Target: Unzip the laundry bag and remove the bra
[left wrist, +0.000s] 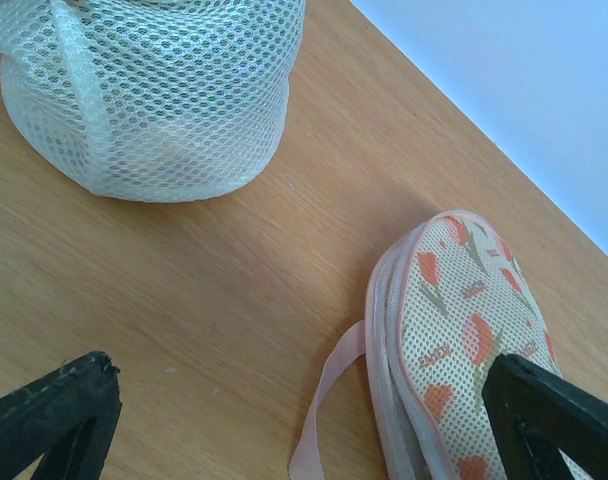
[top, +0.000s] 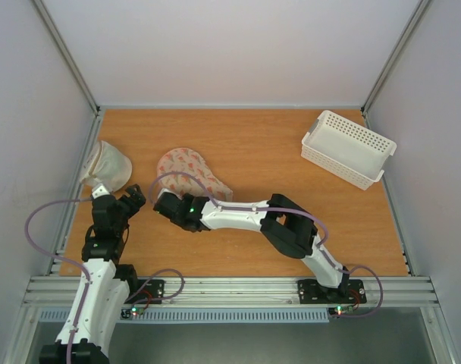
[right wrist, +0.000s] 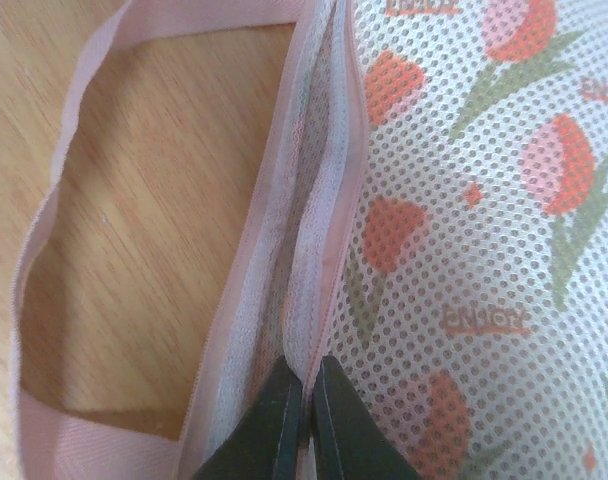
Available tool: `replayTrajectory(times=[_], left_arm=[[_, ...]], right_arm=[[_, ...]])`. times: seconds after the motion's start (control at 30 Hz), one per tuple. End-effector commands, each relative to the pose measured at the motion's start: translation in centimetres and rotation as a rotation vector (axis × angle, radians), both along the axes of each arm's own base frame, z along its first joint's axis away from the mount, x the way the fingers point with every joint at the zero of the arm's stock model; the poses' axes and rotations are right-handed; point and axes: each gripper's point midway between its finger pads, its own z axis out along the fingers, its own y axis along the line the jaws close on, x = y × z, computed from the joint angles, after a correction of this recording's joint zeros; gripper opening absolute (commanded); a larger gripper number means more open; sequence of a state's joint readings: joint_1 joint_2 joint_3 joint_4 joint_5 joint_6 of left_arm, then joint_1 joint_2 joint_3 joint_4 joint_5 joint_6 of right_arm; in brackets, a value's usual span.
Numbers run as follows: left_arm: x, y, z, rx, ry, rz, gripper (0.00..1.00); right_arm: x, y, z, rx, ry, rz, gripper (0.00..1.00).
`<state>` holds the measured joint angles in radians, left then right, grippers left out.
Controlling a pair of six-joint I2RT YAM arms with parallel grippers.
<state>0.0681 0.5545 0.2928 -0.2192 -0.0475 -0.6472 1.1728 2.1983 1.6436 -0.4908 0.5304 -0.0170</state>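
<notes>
A: Where is the laundry bag (top: pixel 189 170)?

B: Flat on the desk (top: pixel 291 152), in the left half and somewhat nearer the far edge than the near one. Printed face up, narrow end towards the desk's middle. Cannot see inside it.

A: And the right gripper (right wrist: pixel 304 378)?

B: It is at the bag's near-left end. The right wrist view shows its two dark fingertips drawn almost together, pinching the pink zipper edge (right wrist: pixel 319 200). A sliver of pink seam shows between them. Whether a zipper pull is in the pinch I cannot tell.

A: The zipper itself?

B: Two pink bands run side by side with pale tape between. Open or closed I cannot tell from here.

A: The pink loop (right wrist: pixel 44 250)?

B: It lies on the wood just left of the zipper edge, joined to the bag and slack.

A: And the left gripper (left wrist: pixel 299 372)?

B: Wide. Its fingers (left wrist: pixel 54 415) are spread far apart and hold nothing. It hovers near the left edge, between the mesh sack (left wrist: pixel 149 95) and the bag, touching neither.

A: What else is there?

B: The mesh sack sits bunched against the left edge. A white perforated basket (top: pixel 349 148) stands in the far right corner, well apart from both arms.
</notes>
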Motion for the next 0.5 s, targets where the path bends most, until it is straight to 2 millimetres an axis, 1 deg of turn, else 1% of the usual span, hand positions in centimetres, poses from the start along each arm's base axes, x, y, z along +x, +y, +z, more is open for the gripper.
replayTrajectory(times=[0.0, 0.17, 0.27, 0.37, 0.47], left_arm=[[0.5, 0.0, 0.6, -0.013, -0.047, 0.0, 0.98], [0.5, -0.5, -0.1, -0.051, -0.026, -0.016, 0.99], [0.4, -2.3, -1.5, -0.156, 0.023, -0.072, 0.98], [0.5, -4.7, -2.8, -0.311, 0.084, -0.137, 0.95], [1.1, -6.8, -3.2, -0.366, 0.125, -0.203, 0.9]], right_arm=[[1.1, 0.7, 7.0, 0.201, 0.006, -0.029, 0.01], [2.4, -0.4, 9.3, 0.39, 0.144, -0.032, 0.01], [3.0, -0.8, 10.3, 0.507, 0.229, -0.024, 0.01], [3.4, -1.0, 11.6, 0.62, 0.32, 0.009, 0.01], [3.6, -1.2, 12.2, 0.692, 0.384, 0.037, 0.01]])
